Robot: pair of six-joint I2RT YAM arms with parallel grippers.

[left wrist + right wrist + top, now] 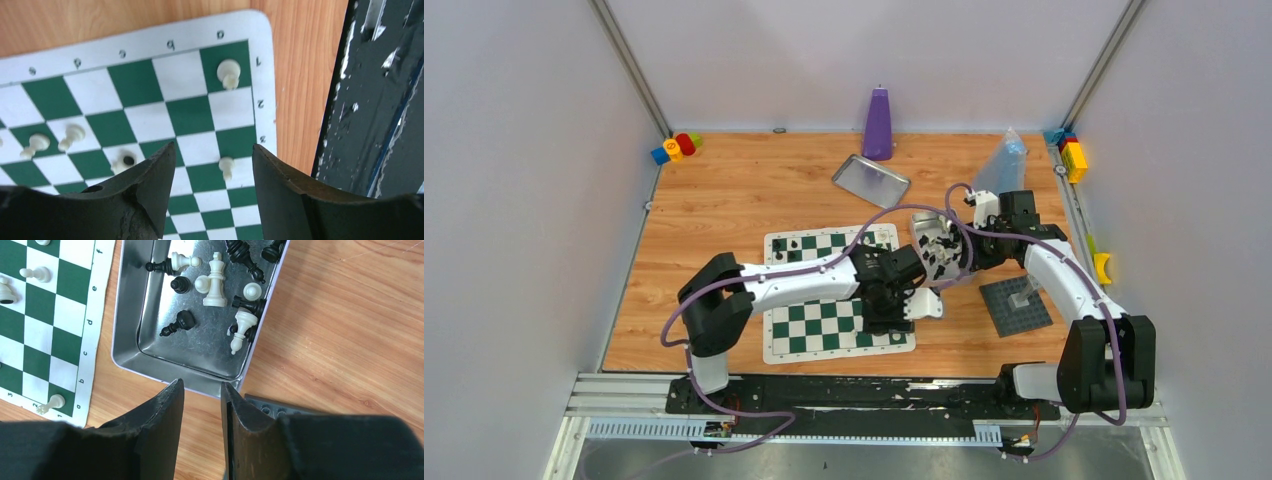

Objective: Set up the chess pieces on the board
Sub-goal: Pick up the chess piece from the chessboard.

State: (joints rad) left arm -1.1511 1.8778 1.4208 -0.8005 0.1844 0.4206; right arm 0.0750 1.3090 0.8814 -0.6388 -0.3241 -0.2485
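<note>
The green and white board lies in the middle of the table, and my left arm reaches across it. My left gripper hangs open over the board's right edge. A small white pawn stands free on a square between its fingers, touched by neither. Other white pieces stand on squares nearby. My right gripper is open a narrow gap with nothing in it, just short of the silver tray. The tray holds several loose black and white chess pieces.
A second metal tray and a purple bottle stand at the back. A clear bag is at the back right. A dark grey studded baseplate lies right of the board. Coloured blocks sit in both back corners.
</note>
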